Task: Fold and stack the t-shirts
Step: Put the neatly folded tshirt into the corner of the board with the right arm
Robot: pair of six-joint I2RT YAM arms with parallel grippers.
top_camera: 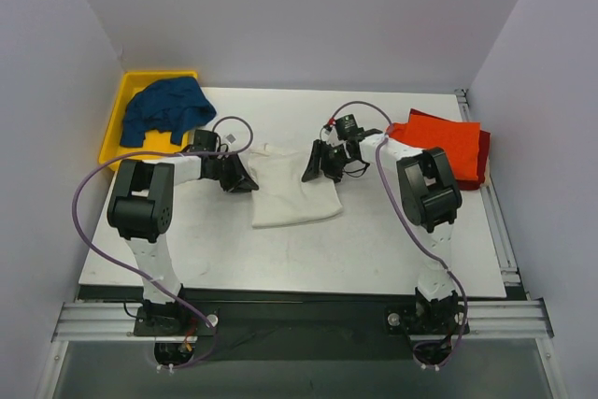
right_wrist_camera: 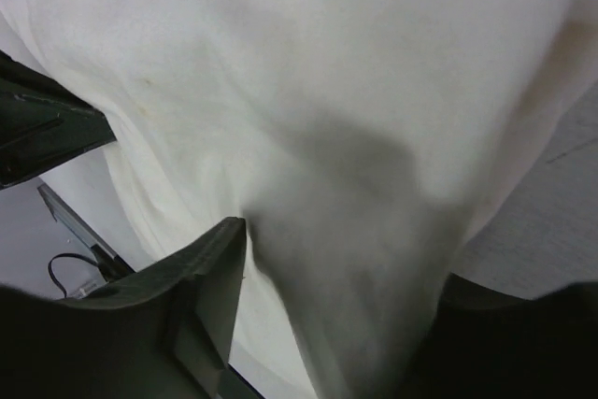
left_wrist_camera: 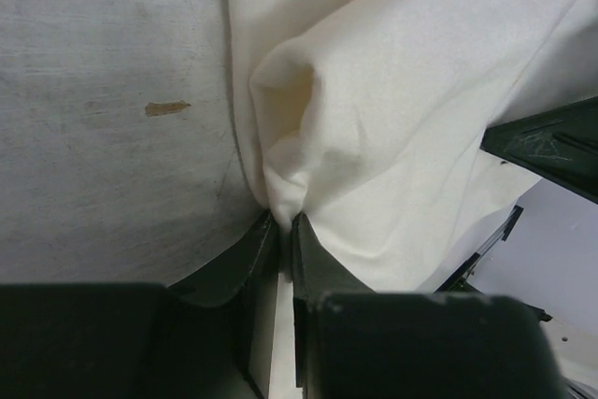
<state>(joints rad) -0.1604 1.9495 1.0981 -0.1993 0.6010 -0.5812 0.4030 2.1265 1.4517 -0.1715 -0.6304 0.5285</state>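
Note:
A large off-white t-shirt lies partly folded in the middle of the table. My left gripper is at its left edge and is shut on a pinch of the cloth; the off-white t-shirt bunches up ahead of it. My right gripper is at the shirt's upper right corner. Its fingers stand wide apart, with the off-white cloth draped between them. An orange-red t-shirt lies folded at the right on a dark red one. A dark blue t-shirt lies crumpled in the bin.
A yellow plastic bin stands at the back left corner, beside the left wall. Walls close in the table on the left, back and right. A metal rail runs along the right edge. Purple cables loop off both arms.

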